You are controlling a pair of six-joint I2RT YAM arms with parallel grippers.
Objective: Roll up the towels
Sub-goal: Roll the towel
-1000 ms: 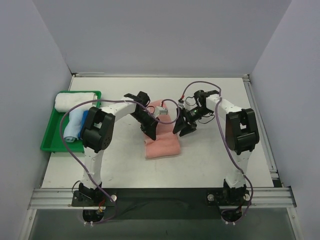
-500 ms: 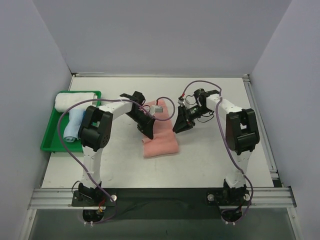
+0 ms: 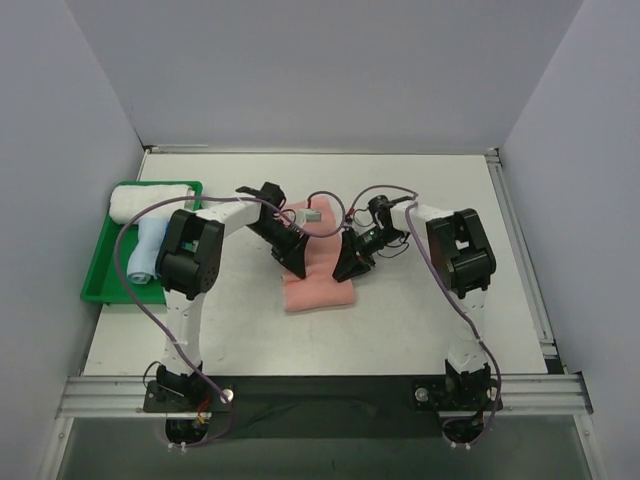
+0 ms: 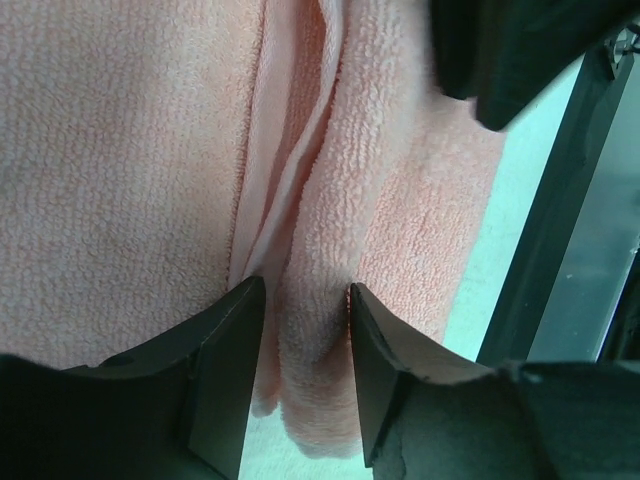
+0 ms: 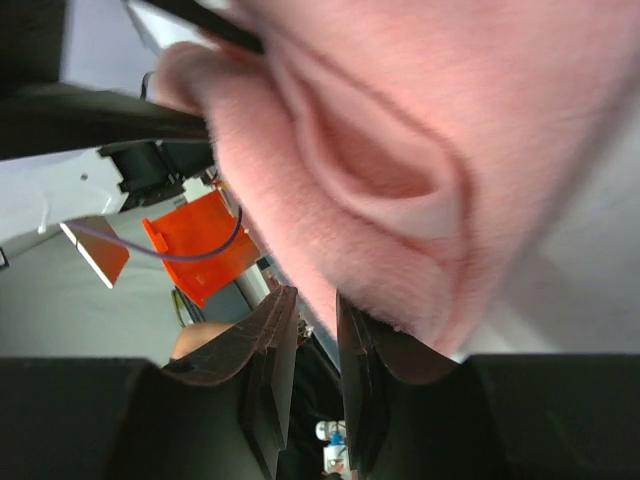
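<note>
The salmon pink towel (image 3: 318, 288) lies mid-table, its far part bunched between the two grippers. My left gripper (image 3: 297, 265) is at its left edge. In the left wrist view it (image 4: 305, 340) is partly open around a thick fold of the pink towel (image 4: 330, 200). My right gripper (image 3: 346, 268) is at the towel's right edge. In the right wrist view its jaws (image 5: 312, 320) stand almost closed, with the edge of the pink towel (image 5: 400, 130) at their tips. The light blue towel (image 3: 146, 252) lies in the tray.
A green tray (image 3: 97, 275) stands at the table's left edge. It holds a white rolled towel (image 3: 150, 200) beside the blue one. Purple cables loop over both arms. Grey walls close in the table on three sides.
My right gripper has moved left and nearer, onto the pink towel's right edge, and its jaws have narrowed. My left gripper has shifted slightly left along the towel.
</note>
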